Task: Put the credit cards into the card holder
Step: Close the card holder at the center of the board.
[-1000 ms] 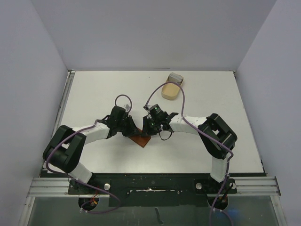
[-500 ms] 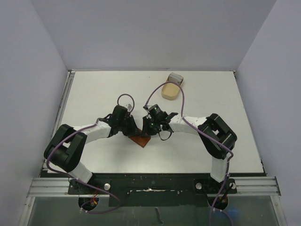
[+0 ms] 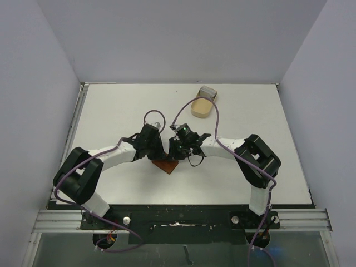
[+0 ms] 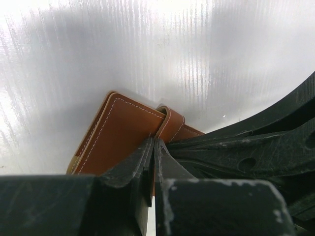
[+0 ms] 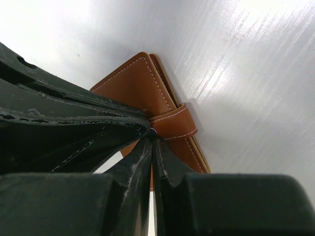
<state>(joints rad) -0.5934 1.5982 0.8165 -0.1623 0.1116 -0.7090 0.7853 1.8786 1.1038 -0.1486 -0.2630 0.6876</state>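
The left fingers [image 4: 139, 160] are pressed together, and their tips sit right at the little strap [image 4: 170, 125] that wraps around the card holder [image 4: 120, 135]. The right fingers [image 5: 163, 158] are pressed together too, and their tips touch the same strap from the other side. A thin pale line shows low down between each pair, but I cannot tell if it is a card or just the bench [image 3: 111, 111]. I cannot make out the credit cards for sure.

The card holder lies flat and shut on the bench, right under both pairs of tips. It is turned slantwise, with one corner poking toward the arm bases. The strap goes across its short way. Both arms are just as near to it.

The left arm [image 3: 114, 154] and right arm [image 3: 231, 149] bend in from the sides with elbows wide and wrists tipped down, meeting in the middle. A tan tray [image 3: 202, 107] sits well apart at the far side.

I think the strap must come off before any card can go in.
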